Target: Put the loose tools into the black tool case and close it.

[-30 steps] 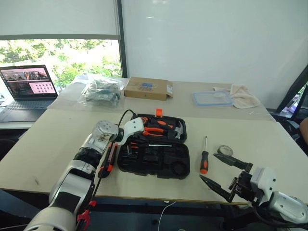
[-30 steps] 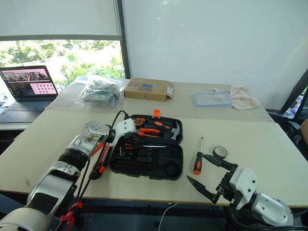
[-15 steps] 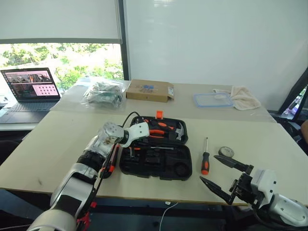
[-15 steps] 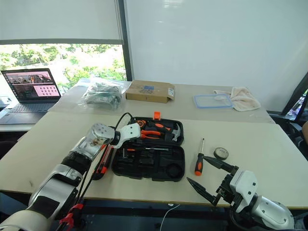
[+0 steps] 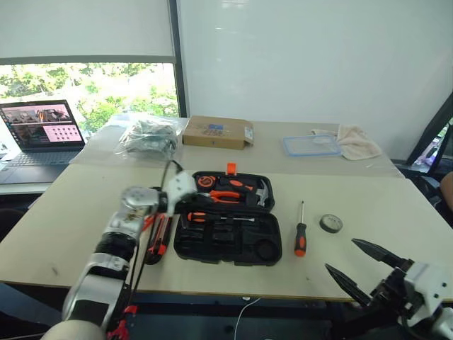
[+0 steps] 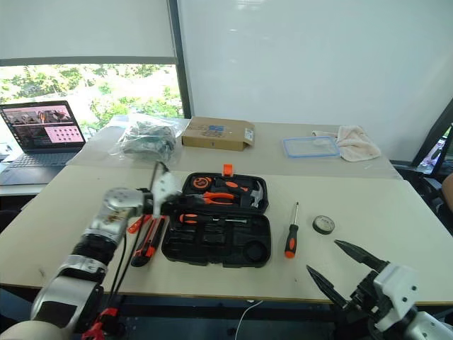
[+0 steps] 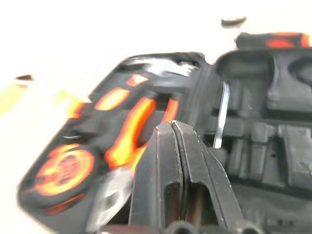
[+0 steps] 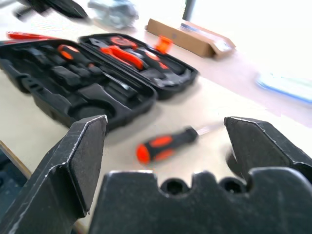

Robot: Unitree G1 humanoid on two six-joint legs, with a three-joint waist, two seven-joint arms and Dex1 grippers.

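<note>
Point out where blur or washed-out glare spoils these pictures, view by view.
Left wrist view: the open tool case is smeared, its orange tools running into streaks, and the table is washed out to near white. Right wrist view: the right gripper looms soft up close, and the blue-rimmed container dissolves into glare. Left eye view: sharp, with the window overexposed.

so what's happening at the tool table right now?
The robot is packing tools into the black tool case, which lies open on the table. One screwdriver sits in the case. Another screwdriver and the tape roll lie loose to the case's right, the utility knife to its left. The left pincer is shut and empty above the case's left end; the right pincer is open and empty near the table's front edge.
</note>
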